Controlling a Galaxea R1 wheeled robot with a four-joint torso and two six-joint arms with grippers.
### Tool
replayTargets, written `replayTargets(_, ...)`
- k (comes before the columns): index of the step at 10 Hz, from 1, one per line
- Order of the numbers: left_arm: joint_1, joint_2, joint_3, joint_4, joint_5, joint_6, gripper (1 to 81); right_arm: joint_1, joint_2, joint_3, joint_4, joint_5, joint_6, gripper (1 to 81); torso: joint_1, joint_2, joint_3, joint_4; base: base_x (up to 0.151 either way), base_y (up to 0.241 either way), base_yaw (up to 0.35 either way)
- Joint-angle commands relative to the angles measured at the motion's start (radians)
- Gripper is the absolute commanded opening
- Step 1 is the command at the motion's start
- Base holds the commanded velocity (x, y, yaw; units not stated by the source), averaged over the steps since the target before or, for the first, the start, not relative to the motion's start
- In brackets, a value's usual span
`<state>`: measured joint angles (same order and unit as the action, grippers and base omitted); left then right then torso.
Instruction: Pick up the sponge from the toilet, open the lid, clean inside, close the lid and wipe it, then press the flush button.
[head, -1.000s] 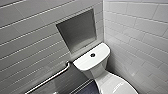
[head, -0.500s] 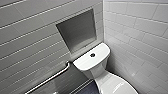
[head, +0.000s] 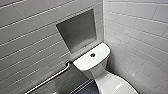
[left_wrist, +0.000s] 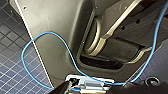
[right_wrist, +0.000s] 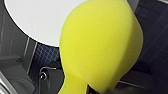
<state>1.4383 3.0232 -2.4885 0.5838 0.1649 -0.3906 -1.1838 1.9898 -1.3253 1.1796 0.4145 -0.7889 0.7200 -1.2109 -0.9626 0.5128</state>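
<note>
Where the right gripper (right_wrist: 82, 88) pinches its narrowed end, the sponge (right_wrist: 100, 45) bulges yellow, hanging over the white lid (right_wrist: 37, 20). Toilet (head: 100, 67) stands in a tiled corner, with a grab bar (head: 50, 78) beside the tank and a wall niche (head: 77, 31) above it. Left gripper (left_wrist: 97, 87): state cannot be told; a blue cable (left_wrist: 50, 37) loops near it.

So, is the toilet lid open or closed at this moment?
Closed. The lid lies down flat, showing as one smooth white oval; no bowl opening shows.
</note>
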Motion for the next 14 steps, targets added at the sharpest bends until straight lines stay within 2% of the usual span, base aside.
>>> replayTargets(1,0.008,-0.015,-0.001,0.001,0.077,0.003,81.1,0.247,-0.073,0.120,0.032,-0.039,-0.012,1.0,0.000,0.000,0.000,0.000,0.000,0.000,0.000)
replayTargets(3,0.008,-0.015,0.000,0.002,0.077,0.004,81.1,0.360,-0.043,0.074,0.106,-0.086,-0.015,1.0,0.000,0.000,0.000,0.000,0.000,0.000,0.000)
replayTargets(6,0.008,-0.015,-0.001,0.001,0.079,0.003,81.1,0.514,0.090,-0.079,0.181,-0.158,-0.016,1.0,0.000,0.000,0.000,0.000,0.000,0.000,0.000)
replayTargets(10,0.008,-0.015,0.000,0.001,0.079,0.003,81.1,0.591,0.349,-0.391,0.190,-0.214,-0.015,1.0,-0.001,-0.001,0.000,0.000,0.000,0.000,0.000)
replayTargets(12,0.008,-0.013,0.000,0.001,0.079,0.003,81.1,0.615,0.474,-0.531,0.239,-0.212,-0.015,1.0,0.000,0.000,0.000,0.000,0.000,0.000,0.000)
replayTargets(14,0.008,-0.013,-0.001,0.001,0.079,0.003,81.1,0.628,0.630,-0.679,0.239,-0.235,-0.016,1.0,0.000,0.000,0.000,0.000,0.000,0.000,0.000)
